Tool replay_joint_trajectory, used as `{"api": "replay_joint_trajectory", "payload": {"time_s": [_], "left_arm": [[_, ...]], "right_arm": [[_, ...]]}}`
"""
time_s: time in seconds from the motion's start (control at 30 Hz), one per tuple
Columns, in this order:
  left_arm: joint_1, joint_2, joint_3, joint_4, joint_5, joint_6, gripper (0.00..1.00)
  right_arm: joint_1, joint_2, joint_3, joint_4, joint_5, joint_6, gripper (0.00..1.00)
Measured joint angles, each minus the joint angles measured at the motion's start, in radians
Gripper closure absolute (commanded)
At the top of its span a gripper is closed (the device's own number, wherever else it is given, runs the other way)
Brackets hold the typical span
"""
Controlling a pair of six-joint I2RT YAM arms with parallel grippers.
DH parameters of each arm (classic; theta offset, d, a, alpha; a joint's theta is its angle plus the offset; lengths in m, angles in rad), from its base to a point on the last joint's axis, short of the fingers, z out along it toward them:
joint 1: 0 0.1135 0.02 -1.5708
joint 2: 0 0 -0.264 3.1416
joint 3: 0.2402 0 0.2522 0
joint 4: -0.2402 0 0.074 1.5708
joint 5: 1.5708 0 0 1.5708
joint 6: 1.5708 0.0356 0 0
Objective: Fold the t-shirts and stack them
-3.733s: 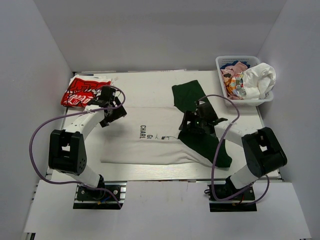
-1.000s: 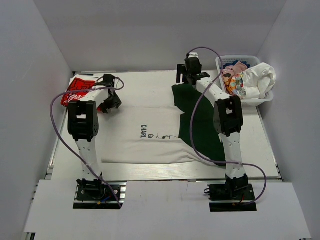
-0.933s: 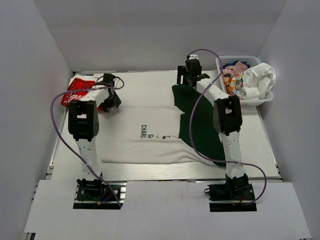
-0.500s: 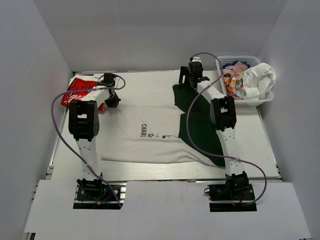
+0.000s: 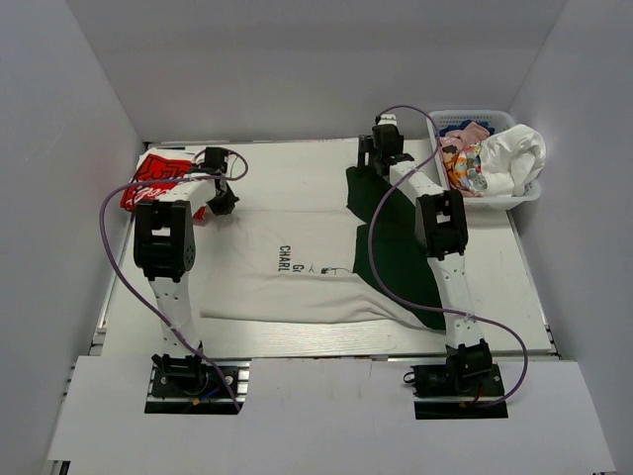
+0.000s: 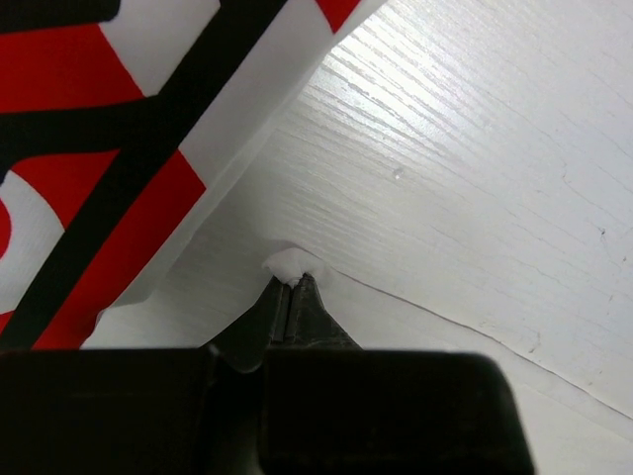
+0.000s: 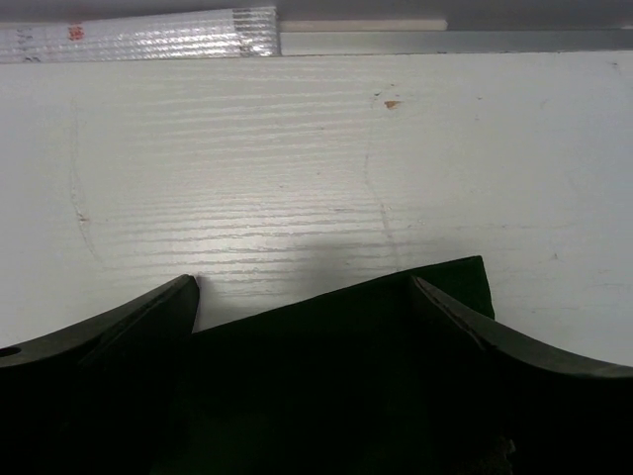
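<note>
A white t-shirt [image 5: 297, 272] with black text lies spread across the middle of the table. My left gripper [image 5: 220, 204] is at its far left corner. In the left wrist view it [image 6: 294, 281] is shut on a small tuft of that white cloth [image 6: 289, 263]. A red-and-white printed t-shirt [image 5: 156, 178] [image 6: 89, 139] lies just beyond, at the far left. A dark green t-shirt [image 5: 394, 247] lies on the right, overlapping the white one. My right gripper [image 5: 384, 158] [image 7: 303, 281] is open, its fingers [image 7: 138, 322] straddling the green shirt's far edge [image 7: 326, 366].
A white lattice basket [image 5: 443, 127] at the back right holds several crumpled garments, pink, blue and white [image 5: 509, 158]. The table's back rail [image 7: 356, 42] runs close beyond the right gripper. Purple cables loop from both arms. Bare table [image 5: 287, 173] shows between the two grippers.
My left gripper has shut on the white t-shirt's corner. The right gripper has moved far toward the back, onto the green shirt's far edge, still open.
</note>
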State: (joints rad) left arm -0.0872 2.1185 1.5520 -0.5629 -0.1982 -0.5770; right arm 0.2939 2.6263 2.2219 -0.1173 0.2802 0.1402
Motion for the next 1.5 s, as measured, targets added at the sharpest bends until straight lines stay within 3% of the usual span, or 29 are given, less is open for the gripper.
{"api": "replay_joint_trajectory", "payload": {"time_s": [0.07,0.13,0.17,0.23,0.3,0.37,0.4,0.77,1.07,1.27,1.5], "left_arm": [[0.000,-0.002,-0.003,0.000,0.000,0.000,1.00],[0.000,-0.003,-0.005,0.003,0.000,0.000,1.00],[0.000,-0.003,-0.006,0.003,0.000,0.000,1.00],[0.000,-0.004,-0.005,0.003,0.000,0.000,1.00],[0.000,-0.004,-0.005,0.004,0.000,0.000,1.00],[0.000,-0.004,-0.005,0.003,0.000,0.000,1.00],[0.000,-0.004,-0.004,0.003,0.000,0.000,1.00],[0.000,-0.005,0.006,-0.035,-0.001,0.002,1.00],[-0.016,-0.196,-0.186,-0.027,0.005,0.033,1.00],[-0.035,-0.330,-0.286,0.005,0.019,0.064,1.00],[-0.053,-0.467,-0.423,0.032,0.022,0.120,1.00]], "right_arm": [[0.000,0.000,0.003,-0.015,0.006,-0.016,0.12],[0.000,0.000,0.003,-0.018,0.005,-0.033,0.24],[0.000,0.000,0.003,-0.020,-0.014,-0.050,0.39],[0.005,-0.003,0.002,-0.027,-0.037,-0.068,0.56],[0.010,-0.013,-0.007,-0.040,-0.063,-0.089,0.67],[0.018,-0.027,-0.021,-0.060,-0.085,-0.105,0.84],[0.022,-0.036,-0.032,-0.066,-0.095,-0.109,0.99],[0.054,-0.209,-0.243,-0.059,-0.163,-0.074,1.00],[0.053,-0.856,-0.961,0.127,-0.125,-0.018,1.00],[0.068,-1.176,-1.206,0.137,-0.099,0.021,1.00],[0.113,-1.490,-1.417,-0.011,-0.060,0.088,1.00]]}}
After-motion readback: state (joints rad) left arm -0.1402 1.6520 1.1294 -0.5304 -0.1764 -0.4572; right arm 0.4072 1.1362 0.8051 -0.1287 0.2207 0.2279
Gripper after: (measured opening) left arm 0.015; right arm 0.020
